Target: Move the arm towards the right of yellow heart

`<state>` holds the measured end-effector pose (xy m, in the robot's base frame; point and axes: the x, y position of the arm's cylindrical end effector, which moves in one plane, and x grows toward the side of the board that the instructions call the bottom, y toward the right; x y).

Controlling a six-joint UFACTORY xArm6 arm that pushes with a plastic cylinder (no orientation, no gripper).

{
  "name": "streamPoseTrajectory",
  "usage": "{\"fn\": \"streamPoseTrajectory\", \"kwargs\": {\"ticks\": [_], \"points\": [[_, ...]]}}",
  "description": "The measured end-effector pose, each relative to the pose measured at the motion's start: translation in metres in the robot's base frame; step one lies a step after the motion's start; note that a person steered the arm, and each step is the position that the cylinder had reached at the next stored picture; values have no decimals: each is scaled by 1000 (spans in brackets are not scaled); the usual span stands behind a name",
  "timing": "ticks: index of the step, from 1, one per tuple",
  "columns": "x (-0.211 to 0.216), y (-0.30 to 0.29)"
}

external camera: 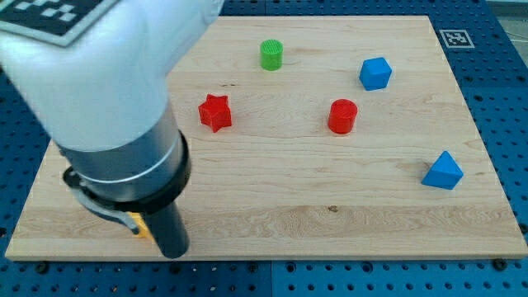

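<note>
Only a small yellow sliver of a block (140, 225) shows at the view's lower left, poking out from under the arm; its shape cannot be made out. The dark rod comes down just to the right of it, and my tip (173, 252) sits near the board's bottom edge, close beside that yellow sliver. Whether they touch is hidden. The arm's large white and dark body (107, 107) covers the board's left part.
On the wooden board (330, 214) are a red star (215, 112), a green cylinder (271, 54), a red cylinder (342, 116), a blue cube (375, 73) and a blue triangular block (443, 172). Blue pegboard surrounds the board.
</note>
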<state>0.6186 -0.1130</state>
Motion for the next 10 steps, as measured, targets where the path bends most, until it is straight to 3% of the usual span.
{"fn": "streamPoseTrajectory", "kwargs": {"ticks": [7,10], "points": [[-4,13],[-5,-12]]}}
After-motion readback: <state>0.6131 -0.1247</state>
